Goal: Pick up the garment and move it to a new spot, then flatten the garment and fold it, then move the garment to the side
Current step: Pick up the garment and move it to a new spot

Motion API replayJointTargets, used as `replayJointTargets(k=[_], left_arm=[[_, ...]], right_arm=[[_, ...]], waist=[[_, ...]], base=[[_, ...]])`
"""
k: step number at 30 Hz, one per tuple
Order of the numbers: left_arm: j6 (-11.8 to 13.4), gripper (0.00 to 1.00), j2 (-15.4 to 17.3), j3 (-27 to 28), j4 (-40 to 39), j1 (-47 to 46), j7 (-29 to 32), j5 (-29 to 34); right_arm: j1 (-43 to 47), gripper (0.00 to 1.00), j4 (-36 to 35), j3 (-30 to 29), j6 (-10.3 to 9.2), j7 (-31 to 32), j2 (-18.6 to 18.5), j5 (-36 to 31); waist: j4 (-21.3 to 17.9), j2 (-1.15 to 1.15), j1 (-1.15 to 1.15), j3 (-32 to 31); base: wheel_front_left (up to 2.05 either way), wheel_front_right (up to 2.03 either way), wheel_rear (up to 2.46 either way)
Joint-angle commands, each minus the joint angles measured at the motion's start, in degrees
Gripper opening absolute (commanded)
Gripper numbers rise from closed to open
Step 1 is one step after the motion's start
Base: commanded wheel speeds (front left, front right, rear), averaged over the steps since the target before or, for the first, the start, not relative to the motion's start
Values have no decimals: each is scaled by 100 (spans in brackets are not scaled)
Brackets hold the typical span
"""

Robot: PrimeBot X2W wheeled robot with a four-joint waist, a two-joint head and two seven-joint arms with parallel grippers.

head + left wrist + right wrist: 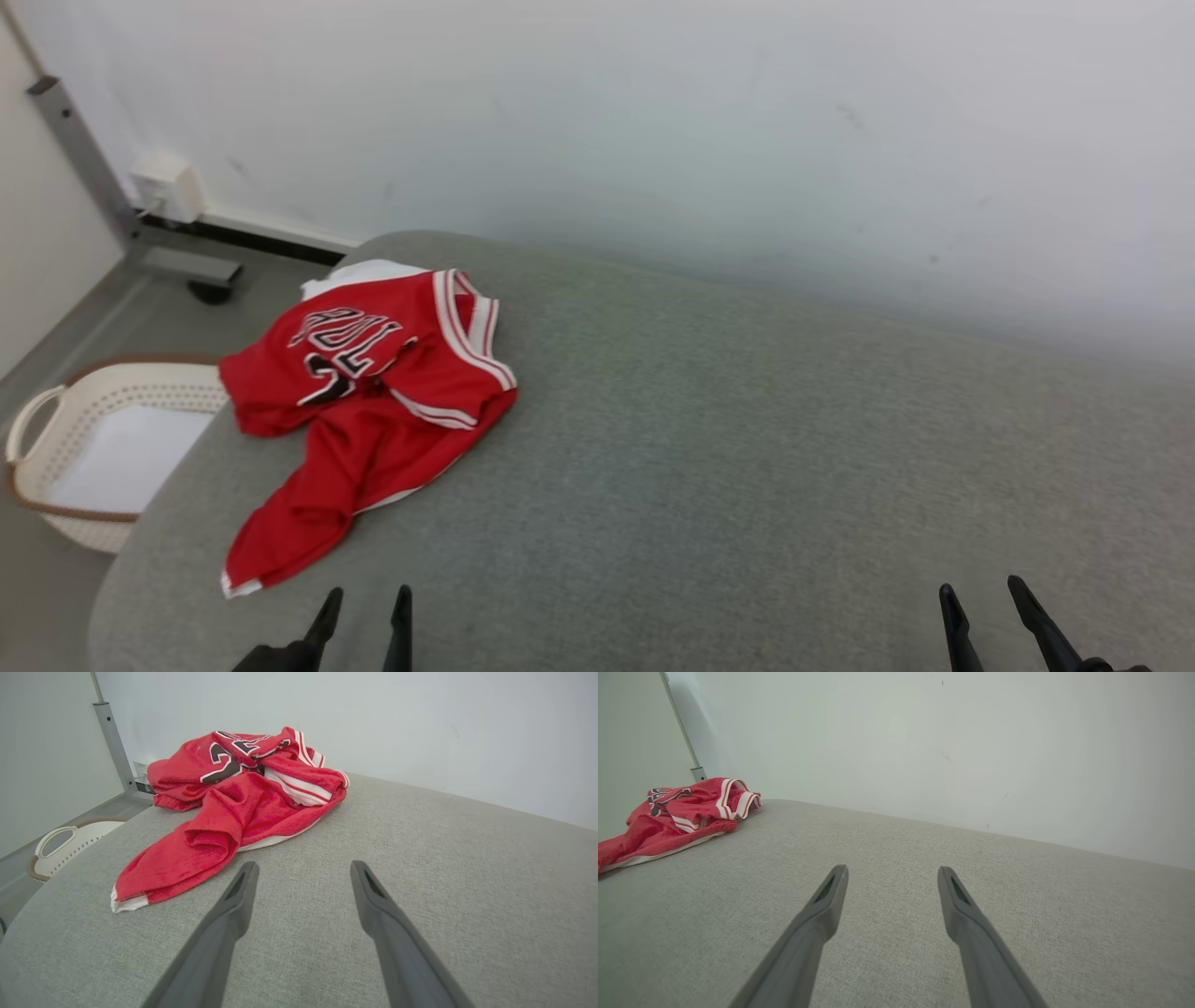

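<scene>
Red jersey (373, 401) lies crumpled on the far-left part of the grey pad (747, 467), above the basket (140, 378). Its long axis runs from wall to near-left edge, narrow end pointing toward left gripper (369, 592). Both jaws apart, empty. Right gripper (981, 586) is well apart from it.

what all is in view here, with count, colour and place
basketball jersey: one, red with white trim and black lettering, crumpled on the table's far left part
padded table: one, grey fabric top, under the jersey
laundry basket: one, cream with brown rim, on the floor left of the table
metal post: one, grey, far left by the wall
box: one, white, low on the wall beside the post
wall: one, white, behind the table
left gripper: one, dark, lower left, jaws open, empty
right gripper: one, dark, lower right, jaws open, empty
</scene>
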Motion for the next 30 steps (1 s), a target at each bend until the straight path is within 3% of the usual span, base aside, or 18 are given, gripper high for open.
replayJointTargets(k=[1, 11, 15, 22, 30], left_arm=[[11, 100, 18, 29, -26, 101, -6, -28], [-1, 100, 15, 139, -123, 35, -6, -42], [-29, 100, 86, 291, -209, -361, -6, -69], [49, 100, 437, 542, -34, -1760, 16, 6], [317, 100, 977, 396, 940, -3938, 796, 401]], right_arm=[[-61, 100, -2, 20, -12, 3, 8, 46], [-149, 100, -40, 136, -12, 3, -11, 70], [-278, 100, -142, 141, -12, 3, -111, 54], [-798, 100, -358, 194, -12, 3, -522, 10], [-1313, 100, -735, 140, -12, 3, -1190, 30]], waist=[[272, 0, 0, 5], [327, 0, 0, 177], [204, 0, 0, 569], [-50, 0, 0, 1669], [-214, 0, 0, 3012]], base=[[0, 0, 0], [0, 0, 0], [0, 0, 0], [0, 0, 0], [0, 0, 0]])
